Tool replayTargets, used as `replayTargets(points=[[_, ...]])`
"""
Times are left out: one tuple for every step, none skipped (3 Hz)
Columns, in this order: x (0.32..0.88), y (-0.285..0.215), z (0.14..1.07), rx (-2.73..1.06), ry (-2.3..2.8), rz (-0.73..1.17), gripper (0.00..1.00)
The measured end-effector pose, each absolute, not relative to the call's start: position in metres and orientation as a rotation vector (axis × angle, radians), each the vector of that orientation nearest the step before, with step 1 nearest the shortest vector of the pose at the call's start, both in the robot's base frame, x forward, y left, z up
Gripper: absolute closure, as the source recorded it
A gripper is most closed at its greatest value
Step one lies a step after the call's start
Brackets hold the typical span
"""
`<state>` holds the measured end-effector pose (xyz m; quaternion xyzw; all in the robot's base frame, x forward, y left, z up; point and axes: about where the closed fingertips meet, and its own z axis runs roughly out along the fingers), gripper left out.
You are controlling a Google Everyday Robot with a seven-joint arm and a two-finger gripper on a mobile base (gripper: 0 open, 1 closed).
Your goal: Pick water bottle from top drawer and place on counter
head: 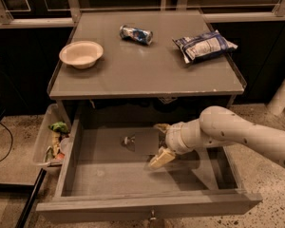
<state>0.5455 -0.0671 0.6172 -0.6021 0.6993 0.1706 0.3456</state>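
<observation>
The gripper (160,143) sits low inside the top drawer (147,208), fingers spread wide and empty; the water bottle (129,140) lies dimly just left of them on the drawer floor; best to straddle its body squarely before closing.

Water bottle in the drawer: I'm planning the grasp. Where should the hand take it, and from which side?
Across the mid-body, from the right: the water bottle lies on its side in the top drawer, and the open hand straddles it there.
</observation>
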Motion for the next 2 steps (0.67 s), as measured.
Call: replayTargets(points=[[0.5455,-0.0671,0.6172,-1.563,1.815,0.443,0.41],[0.5455,-0.0670,0.6172,-1.563,1.815,0.443,0.64]])
